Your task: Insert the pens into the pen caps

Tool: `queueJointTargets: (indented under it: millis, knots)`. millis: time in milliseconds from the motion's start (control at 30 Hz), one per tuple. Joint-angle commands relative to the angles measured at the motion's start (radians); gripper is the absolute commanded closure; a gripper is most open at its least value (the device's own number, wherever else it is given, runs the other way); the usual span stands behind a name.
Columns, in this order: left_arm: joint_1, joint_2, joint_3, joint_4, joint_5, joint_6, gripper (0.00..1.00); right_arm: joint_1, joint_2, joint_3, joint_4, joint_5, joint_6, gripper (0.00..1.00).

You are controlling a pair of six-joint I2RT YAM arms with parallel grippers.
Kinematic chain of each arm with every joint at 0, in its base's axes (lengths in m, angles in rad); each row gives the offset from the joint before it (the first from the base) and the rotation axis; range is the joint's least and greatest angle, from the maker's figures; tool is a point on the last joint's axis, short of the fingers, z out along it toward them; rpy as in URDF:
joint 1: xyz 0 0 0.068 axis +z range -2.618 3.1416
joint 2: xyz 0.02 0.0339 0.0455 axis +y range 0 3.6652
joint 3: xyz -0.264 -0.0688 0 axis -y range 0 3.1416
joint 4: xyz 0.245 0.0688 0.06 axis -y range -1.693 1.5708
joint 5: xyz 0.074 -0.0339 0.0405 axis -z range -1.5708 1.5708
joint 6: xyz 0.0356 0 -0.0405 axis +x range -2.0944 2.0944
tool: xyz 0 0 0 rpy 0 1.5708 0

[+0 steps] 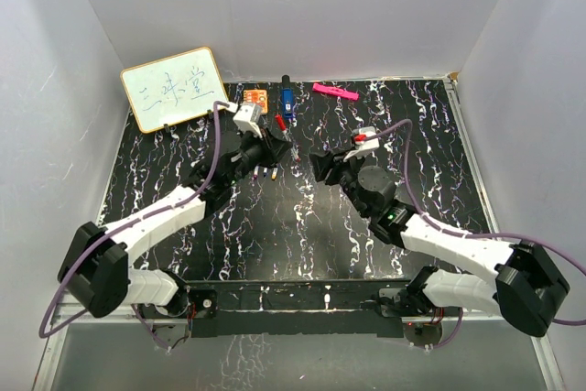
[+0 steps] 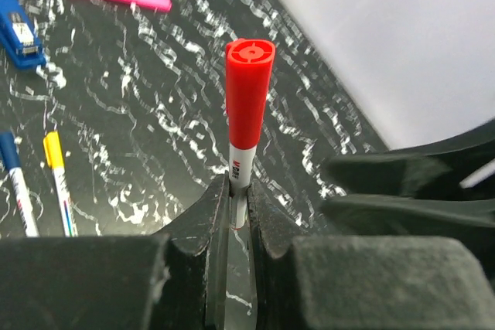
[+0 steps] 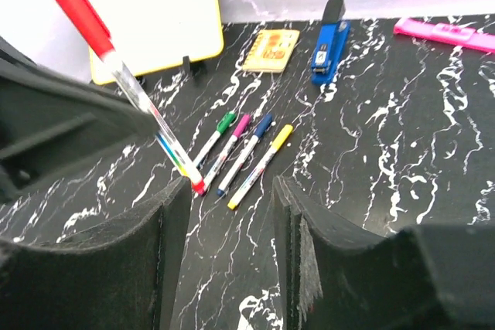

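My left gripper (image 2: 240, 191) is shut on the white barrel of a pen (image 2: 246, 161) that points away from the wrist and wears a red cap (image 2: 249, 90). In the right wrist view this pen (image 3: 139, 98) slants up to the left, its red cap (image 3: 79, 11) uppermost. My right gripper (image 3: 230, 185) stands open just in front of it, with nothing between its fingers. Several capped pens lie side by side on the black marbled table, with green (image 3: 225, 123), magenta (image 3: 242, 125), blue (image 3: 263, 124) and yellow (image 3: 282, 136) caps. From above, both grippers, left (image 1: 275, 146) and right (image 1: 320, 167), meet mid-table.
At the back stand a yellow-framed whiteboard (image 1: 172, 89), an orange square (image 1: 255, 96), a blue stapler-like object (image 1: 287, 103) and a pink bar (image 1: 334, 92). White walls close in the table on three sides.
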Motion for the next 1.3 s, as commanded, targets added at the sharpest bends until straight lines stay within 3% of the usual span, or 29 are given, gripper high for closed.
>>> queueJointTargets:
  millis: [0, 233, 500, 933, 1267]
  knots:
    - [0.000, 0.100, 0.098, -0.187, 0.017, 0.040, 1.00, 0.003, -0.046, 0.043, 0.004, 0.105, -0.016, 0.56]
    - [0.003, 0.344, 0.263, -0.404, 0.051, 0.069, 1.00, 0.002, -0.106, 0.040, -0.032, 0.190, -0.010, 0.54]
    - [0.004, 0.517, 0.427, -0.607, -0.045, 0.130, 1.00, 0.003, -0.123, 0.032, -0.047, 0.195, -0.002, 0.54]
    - [0.032, 0.720, 0.592, -0.737, -0.149, 0.194, 1.00, 0.001, -0.103, 0.031, -0.048, 0.190, 0.003, 0.54]
    - [0.052, 0.788, 0.661, -0.739, -0.163, 0.176, 1.00, 0.000, -0.071, 0.031, -0.044, 0.182, 0.005, 0.53]
